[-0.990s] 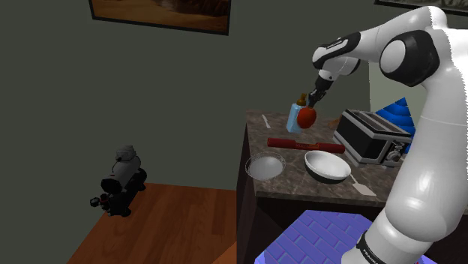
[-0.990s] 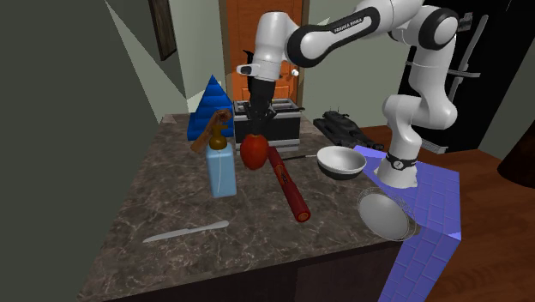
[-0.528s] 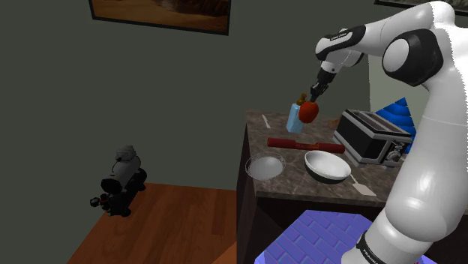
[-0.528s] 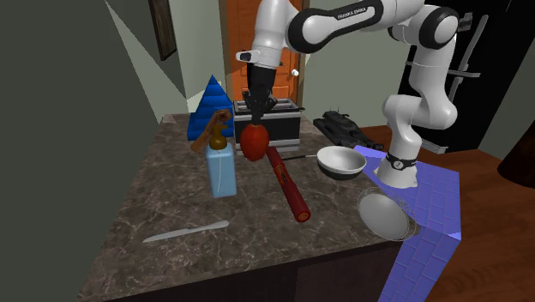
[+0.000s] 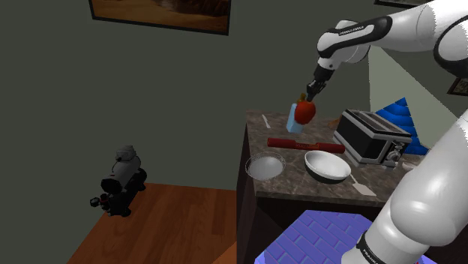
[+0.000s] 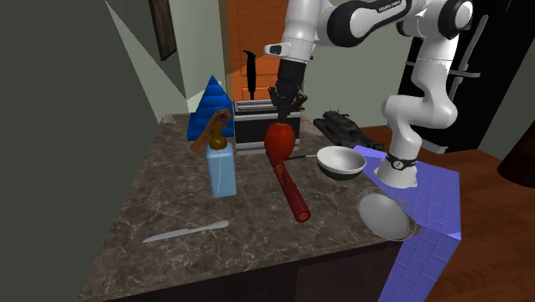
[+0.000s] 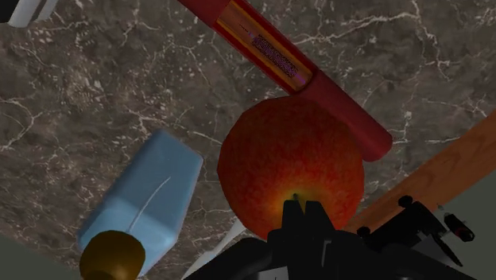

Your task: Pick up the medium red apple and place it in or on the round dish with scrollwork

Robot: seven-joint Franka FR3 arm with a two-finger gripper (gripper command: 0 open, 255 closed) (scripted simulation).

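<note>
1. The gripper (image 5: pixel 307 98) is squeezing the apple (image 5: pixel 304 112) between its two fingers, holding it by the top.
2. The apple (image 6: pixel 277 141) is hanging in the air over the counter (image 6: pixel 171 193), above one end of the red stick (image 6: pixel 291 194).
3. The blue bottle (image 6: pixel 221 172) is standing near the apple, but not touching it.
4. The dish (image 6: pixel 386 216) is sitting at the counter's corner, well apart from the apple.
5. A white bowl (image 6: pixel 340 162) is sitting near the dish.
</note>
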